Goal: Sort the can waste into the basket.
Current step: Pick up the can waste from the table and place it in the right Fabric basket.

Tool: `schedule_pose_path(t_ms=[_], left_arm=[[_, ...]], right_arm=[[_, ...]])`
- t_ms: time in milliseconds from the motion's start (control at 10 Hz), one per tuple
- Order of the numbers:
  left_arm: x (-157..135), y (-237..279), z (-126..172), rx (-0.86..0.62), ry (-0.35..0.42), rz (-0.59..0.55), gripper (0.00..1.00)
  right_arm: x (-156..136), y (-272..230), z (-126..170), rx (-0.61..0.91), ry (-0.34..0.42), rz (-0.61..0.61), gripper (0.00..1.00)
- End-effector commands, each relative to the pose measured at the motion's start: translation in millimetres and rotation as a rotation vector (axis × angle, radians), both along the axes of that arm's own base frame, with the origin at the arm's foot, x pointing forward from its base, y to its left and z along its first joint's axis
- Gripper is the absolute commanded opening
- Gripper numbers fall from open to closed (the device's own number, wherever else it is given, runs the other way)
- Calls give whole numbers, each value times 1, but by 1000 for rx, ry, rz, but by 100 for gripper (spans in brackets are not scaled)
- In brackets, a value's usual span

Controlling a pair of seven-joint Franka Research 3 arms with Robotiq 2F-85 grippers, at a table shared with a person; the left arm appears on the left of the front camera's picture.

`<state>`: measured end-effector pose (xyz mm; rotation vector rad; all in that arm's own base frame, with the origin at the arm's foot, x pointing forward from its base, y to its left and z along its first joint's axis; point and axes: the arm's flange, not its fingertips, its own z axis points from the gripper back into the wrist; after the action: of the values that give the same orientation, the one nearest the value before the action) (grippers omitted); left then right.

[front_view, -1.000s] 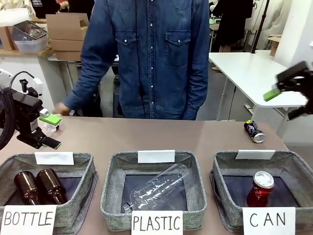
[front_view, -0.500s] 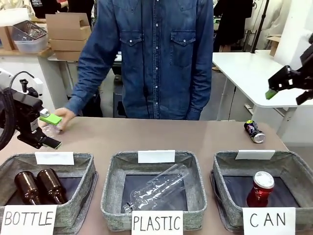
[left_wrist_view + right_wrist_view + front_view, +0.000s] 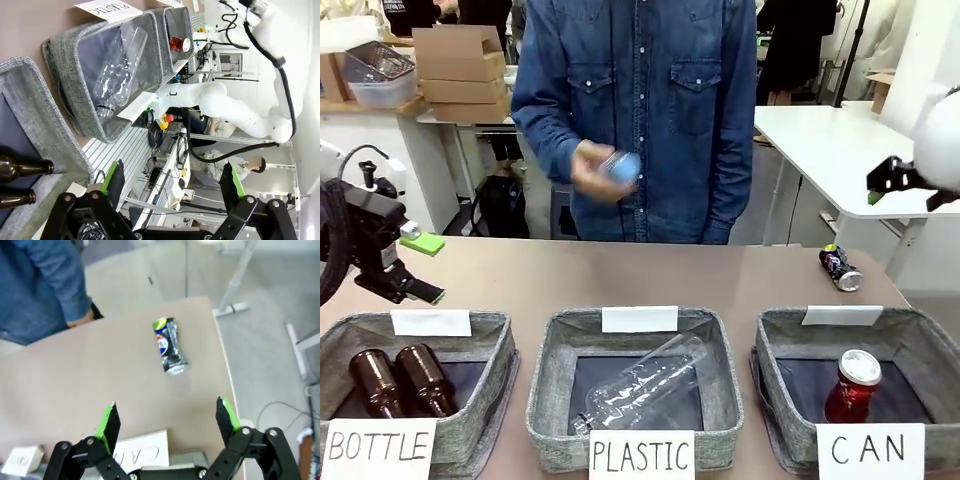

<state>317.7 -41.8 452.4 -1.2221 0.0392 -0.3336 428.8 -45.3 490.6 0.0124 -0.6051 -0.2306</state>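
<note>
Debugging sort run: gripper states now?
Left gripper: open, empty.
Right gripper: open, empty, above the black can.

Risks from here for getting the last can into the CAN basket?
1. The black can lies on its side near the table's edge; a nudge from the open right gripper might roll it off.
2. The red can stands upright in the CAN basket; a dropped can may topple it.
</note>
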Motion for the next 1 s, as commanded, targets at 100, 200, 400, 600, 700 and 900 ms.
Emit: schedule_pose_path(t_ms=[100,200,400,600,700,900], left_arm=[[-10,-2,-3,-5,9,6,100],[-10,-2,-3,-5,9,6,100],[-10,-2,-3,-5,9,6,100],[-10,-2,-3,-5,9,6,100],[-10,-2,-3,-5,9,6,100],[-10,-2,-3,-5,9,6,100]], right_arm=[[52,-15,-50,79,118,40,100],[62,-19,-67,78,139,74,100],[92,-25,-105,44,161,132,100],[113,-27,-134,104,207,144,100],[119,-30,-147,80,243,131,100],[121,-33,-161,66,265,80,100]])
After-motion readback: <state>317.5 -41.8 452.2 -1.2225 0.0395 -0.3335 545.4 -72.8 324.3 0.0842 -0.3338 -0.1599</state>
